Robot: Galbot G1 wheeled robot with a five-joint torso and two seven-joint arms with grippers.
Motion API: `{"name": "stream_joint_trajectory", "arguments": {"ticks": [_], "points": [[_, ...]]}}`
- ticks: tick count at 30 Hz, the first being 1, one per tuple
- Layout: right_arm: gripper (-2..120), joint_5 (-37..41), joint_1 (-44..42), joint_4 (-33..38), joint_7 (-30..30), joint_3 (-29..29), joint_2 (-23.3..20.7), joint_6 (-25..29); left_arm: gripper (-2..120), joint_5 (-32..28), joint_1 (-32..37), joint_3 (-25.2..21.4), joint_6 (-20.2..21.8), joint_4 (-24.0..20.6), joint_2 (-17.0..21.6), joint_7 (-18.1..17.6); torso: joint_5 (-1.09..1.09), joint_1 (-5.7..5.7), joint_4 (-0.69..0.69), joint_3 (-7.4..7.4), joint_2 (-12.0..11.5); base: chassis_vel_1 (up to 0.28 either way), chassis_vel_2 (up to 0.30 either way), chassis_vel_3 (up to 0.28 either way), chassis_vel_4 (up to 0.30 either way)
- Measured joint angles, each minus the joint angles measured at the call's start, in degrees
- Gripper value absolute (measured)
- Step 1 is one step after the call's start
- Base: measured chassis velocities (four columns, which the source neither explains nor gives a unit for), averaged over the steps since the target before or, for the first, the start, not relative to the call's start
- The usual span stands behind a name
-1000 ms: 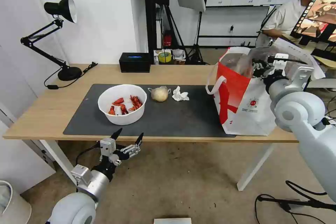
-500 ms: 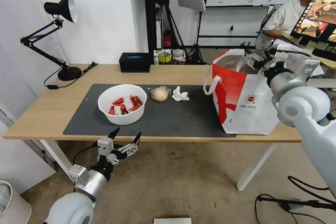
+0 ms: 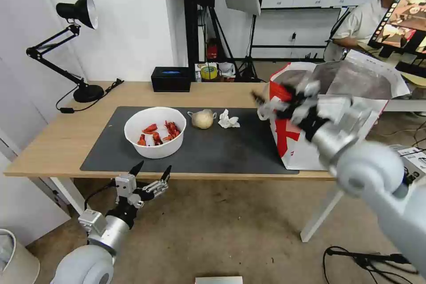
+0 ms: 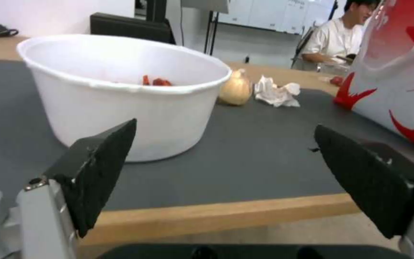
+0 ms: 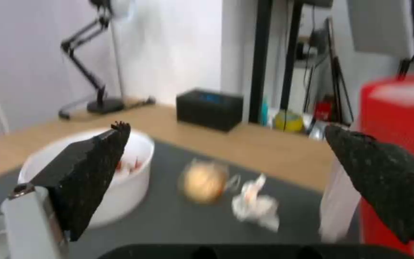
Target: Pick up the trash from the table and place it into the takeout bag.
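A white bowl (image 3: 155, 132) of red shells stands on the dark mat (image 3: 222, 151) of the wooden table (image 3: 57, 142). To its right lie a knotted clear bag (image 3: 203, 119) with a yellowish lump and a crumpled tissue (image 3: 228, 120). At the table's right end stands the red-and-white takeout bag (image 3: 284, 140), mouth open. My right gripper (image 3: 284, 97) hangs open and empty in front of the takeout bag's left side, above the mat; its wrist view shows the bowl (image 5: 140, 154), knotted bag (image 5: 205, 181) and tissue (image 5: 257, 203). My left gripper (image 3: 151, 173) is open in front of the table's front edge, facing the bowl (image 4: 120, 90).
A black box (image 3: 171, 79) and a desk lamp (image 3: 80, 53) stand at the table's back. A yellow tape roll (image 3: 208, 72) sits behind the table. Cables (image 3: 368, 257) lie on the floor at the right. Bare mat lies between the tissue and the takeout bag.
My right gripper has come away from the takeout bag's mouth and swung left and down over the mat's right end. My left arm has shifted slightly left.
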Motion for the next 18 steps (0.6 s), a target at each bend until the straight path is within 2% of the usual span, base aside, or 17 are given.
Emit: {"name": "stream_joint_trajectory", "arguments": {"ticks": [2,5,7,8,9,10,11,17,18], "points": [[100,-4.71,-6.13,0.77,0.06,-0.87,0.02,2.34,100,0.03,1.07,-0.65,0.56,-0.54,-0.65,0.06,0.00,-0.01,-0.01,0.00,0.00,0.000,0.000,0.000,0.000],[100,-7.06,-8.50,0.67,0.27,-1.32,0.46,3.94,100,0.31,1.48,-1.00,0.58,-0.56,-1.01,0.07,0.01,0.00,-0.01,0.00,0.00,0.000,0.000,0.000,0.000],[100,-10.13,-11.44,0.03,0.75,-1.69,1.38,6.62,100,0.94,2.00,-1.40,0.41,-0.56,-1.37,0.12,0.00,0.00,0.00,0.00,0.00,0.000,0.000,0.000,0.000],[100,-12.48,-13.40,-0.79,1.44,-2.21,2.07,9.74,100,1.76,2.32,-1.67,-0.25,-0.21,-1.48,0.30,0.01,0.00,-0.01,0.00,0.00,0.000,0.000,0.000,0.000],[100,-12.48,-13.40,-0.79,1.44,-2.21,2.07,9.74,100,1.76,2.32,-1.67,-0.25,-0.21,-1.48,0.30,0.01,0.00,-0.01,0.00,0.00,0.000,0.000,0.000,0.000],[100,-14.04,-15.20,-1.56,2.99,-2.94,2.76,12.97,100,2.10,2.56,-1.85,-0.63,0.36,-1.59,0.38,0.01,0.00,0.00,0.00,0.00,0.000,0.000,0.000,0.000],[100,-14.04,-15.20,-1.56,2.99,-2.94,2.76,12.97,100,2.10,2.56,-1.85,-0.63,0.36,-1.59,0.38,0.01,0.00,0.00,0.00,0.00,0.000,0.000,0.000,0.000],[100,-19.31,-22.69,-4.74,5.98,-3.80,5.88,23.28,100,2.67,3.36,-2.75,-2.44,3.03,-3.21,1.08,0.00,-0.01,0.00,0.00,0.00,0.000,0.000,0.000,0.000],[100,-19.31,-22.69,-4.74,5.98,-3.80,5.88,23.28,100,2.67,3.36,-2.75,-2.44,3.03,-3.21,1.08,0.00,-0.01,0.00,0.00,0.00,0.000,0.000,0.000,0.000]]}}
